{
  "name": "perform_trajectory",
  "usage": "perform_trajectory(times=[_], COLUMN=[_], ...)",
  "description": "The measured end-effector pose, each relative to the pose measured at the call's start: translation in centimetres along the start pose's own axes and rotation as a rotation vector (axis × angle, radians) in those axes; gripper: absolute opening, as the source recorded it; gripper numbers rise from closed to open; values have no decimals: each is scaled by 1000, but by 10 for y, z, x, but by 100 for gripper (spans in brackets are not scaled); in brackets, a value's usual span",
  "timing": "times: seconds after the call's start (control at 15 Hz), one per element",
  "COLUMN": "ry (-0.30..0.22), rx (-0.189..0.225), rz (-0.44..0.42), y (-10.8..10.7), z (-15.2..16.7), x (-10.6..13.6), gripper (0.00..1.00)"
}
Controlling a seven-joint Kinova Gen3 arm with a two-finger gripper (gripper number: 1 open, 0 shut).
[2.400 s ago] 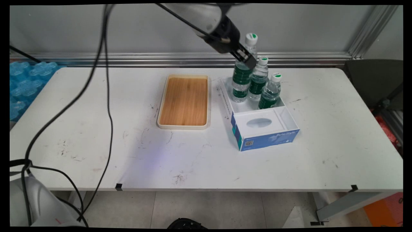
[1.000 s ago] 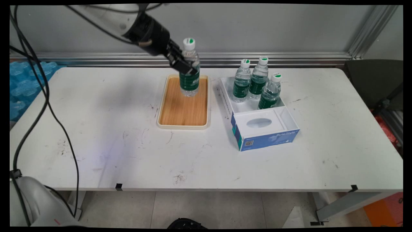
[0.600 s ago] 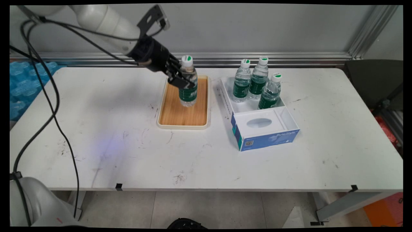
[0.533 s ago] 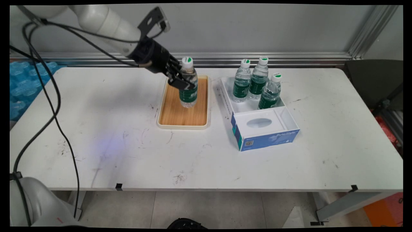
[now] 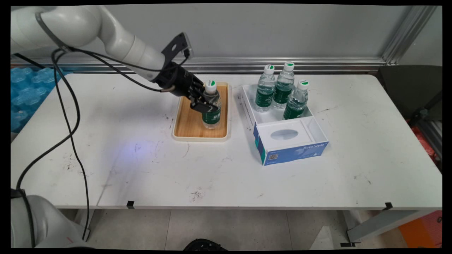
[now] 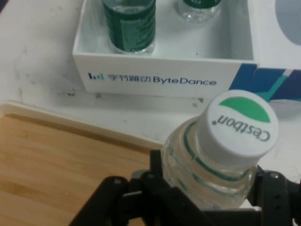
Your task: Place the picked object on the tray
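Your black two-finger claw [image 5: 204,104] is clamped around the shoulder of a clear plastic water bottle with a green label and white cap [image 5: 211,109], holding it upright, its base at or just above the wooden floor of the cream-rimmed bamboo tray [image 5: 192,121]; I cannot tell whether it touches. It sits toward the tray's right rim, the side nearest the white and blue cardboard box [image 5: 286,135], where three matching bottles [image 5: 281,93] stand at the far end. You have open wood to the tray's left and bare white worktop [image 5: 141,169] beyond it.

A scuffed white table [image 5: 226,176] stands before a plain grey wall [image 5: 282,28] edged with an aluminium rail [image 5: 317,64]. Pale floor tiles [image 5: 226,229] show beneath, and blue plastic-wrapped packs [image 5: 24,95] sit at left.
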Motion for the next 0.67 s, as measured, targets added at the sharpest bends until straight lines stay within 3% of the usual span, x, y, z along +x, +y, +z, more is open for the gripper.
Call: perform_trajectory(times=[0.4,0.47,0.67], ry=[17,19,23], rx=[-20,-21,-25], rz=[4,5,7], y=[-3,-4,-6], z=[19,20,22], x=[-12,-13,-19], gripper=[0,100,100])
